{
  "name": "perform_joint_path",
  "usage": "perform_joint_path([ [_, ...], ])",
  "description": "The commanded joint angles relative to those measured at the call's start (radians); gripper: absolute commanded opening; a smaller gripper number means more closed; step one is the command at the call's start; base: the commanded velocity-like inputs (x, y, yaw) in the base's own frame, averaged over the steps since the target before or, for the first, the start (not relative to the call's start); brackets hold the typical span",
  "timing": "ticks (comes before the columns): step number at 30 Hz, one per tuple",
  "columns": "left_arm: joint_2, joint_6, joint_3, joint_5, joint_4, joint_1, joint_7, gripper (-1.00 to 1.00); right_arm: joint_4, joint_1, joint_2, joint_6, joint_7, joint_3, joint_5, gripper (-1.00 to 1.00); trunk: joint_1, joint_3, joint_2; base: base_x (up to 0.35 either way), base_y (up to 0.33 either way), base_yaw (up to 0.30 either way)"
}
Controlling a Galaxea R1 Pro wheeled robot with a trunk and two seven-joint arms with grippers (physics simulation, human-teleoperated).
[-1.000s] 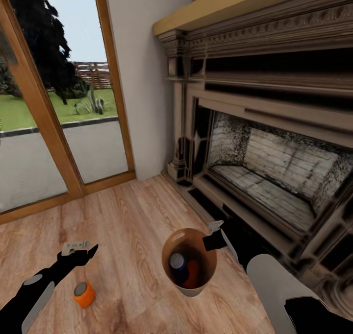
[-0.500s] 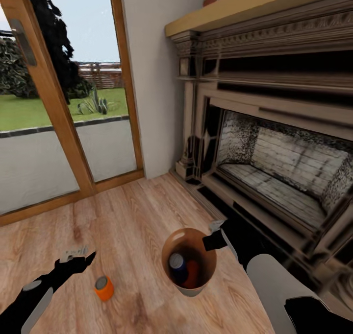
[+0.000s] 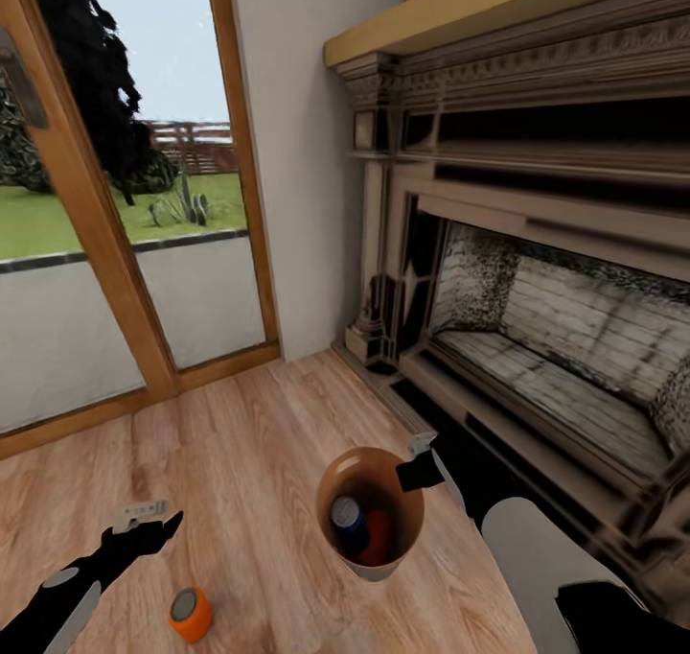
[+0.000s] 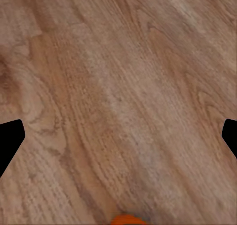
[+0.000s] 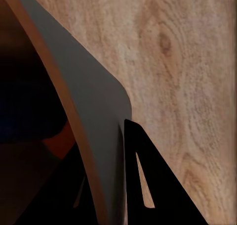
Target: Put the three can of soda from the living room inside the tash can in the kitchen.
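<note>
Reddish wood floor (image 3: 259, 443) of the living room runs from a tall glass door (image 3: 115, 203) at 10 o'clock to a dark ornate fireplace (image 3: 537, 280) at 2 o'clock.

Near the centre of the head view, toward 6 o'clock, the trash can (image 3: 385, 566) hangs at the right gripper (image 3: 418, 466), whose jaws pinch its rim; the right wrist view shows one finger on each side of the wall (image 5: 94, 111). Inside the can lie a dark blue can (image 3: 346, 517) and an orange can (image 3: 378, 535), touching each other.

The left gripper (image 3: 144, 520) is at 8 o'clock, above the floor, its jaws spread wide and holding nothing. Just below it, at 7 o'clock, the third orange can (image 3: 191, 614) stands upright on the floor.

So I judge two of three cans are collected. What is left is to take the last can, put it in, and bring the trash can to the kitchen.

Compared with one second ago, the camera has turned, so the door and fireplace shifted. The last can now sits lower in the view, a little further from the left gripper.
</note>
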Motion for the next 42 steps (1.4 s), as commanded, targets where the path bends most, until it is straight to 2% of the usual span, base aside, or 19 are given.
perform_joint_path([
  [1, 0.000, 0.000, 0.000, 0.000, 0.004, 0.000, 0.000, 1.00, 0.000, 0.000, 0.000, 0.005, 0.006, -0.002, -0.027, -1.00, 0.000, 0.000, 0.000, 0.195, 0.000, 0.000],
  [6, -0.011, -0.001, -0.001, 0.000, 0.013, 0.000, -0.001, 1.00, 0.000, 0.000, 0.001, 0.005, 0.006, -0.001, -0.026, -1.00, 0.004, -0.003, -0.007, 0.072, 0.000, 0.000],
  [10, -0.053, -0.001, -0.005, -0.002, 0.020, 0.000, 0.000, 1.00, 0.001, 0.000, 0.001, 0.005, 0.006, -0.001, -0.026, -1.00, 0.019, -0.016, -0.035, 0.017, 0.000, 0.000],
  [11, -0.071, -0.001, -0.006, -0.003, 0.036, -0.001, 0.004, 1.00, 0.001, 0.000, 0.001, 0.005, 0.006, -0.001, -0.026, -1.00, 0.023, -0.019, -0.042, 0.005, 0.000, 0.000],
  [14, -0.086, 0.000, -0.006, -0.003, 0.084, -0.001, 0.010, 1.00, 0.001, 0.000, 0.001, 0.005, 0.006, -0.001, -0.027, -1.00, 0.034, -0.028, -0.063, 0.003, 0.000, 0.000],
  [18, -0.092, -0.001, -0.006, -0.002, 0.111, -0.003, 0.012, 1.00, 0.001, 0.000, 0.005, 0.005, 0.006, -0.001, -0.026, -1.00, 0.036, -0.044, -0.064, 0.000, 0.000, 0.000],
  [37, -0.088, -0.033, -0.005, -0.001, 0.118, -0.003, 0.007, 1.00, 0.003, 0.004, 0.006, 0.005, 0.006, -0.001, -0.026, -1.00, 0.036, -0.044, -0.064, 0.112, 0.008, 0.000],
  [42, -0.085, -0.028, -0.004, -0.002, 0.117, -0.003, 0.002, 1.00, 0.002, 0.005, 0.006, 0.005, 0.006, -0.001, -0.026, -1.00, 0.038, -0.063, -0.065, 0.005, 0.001, 0.000],
])
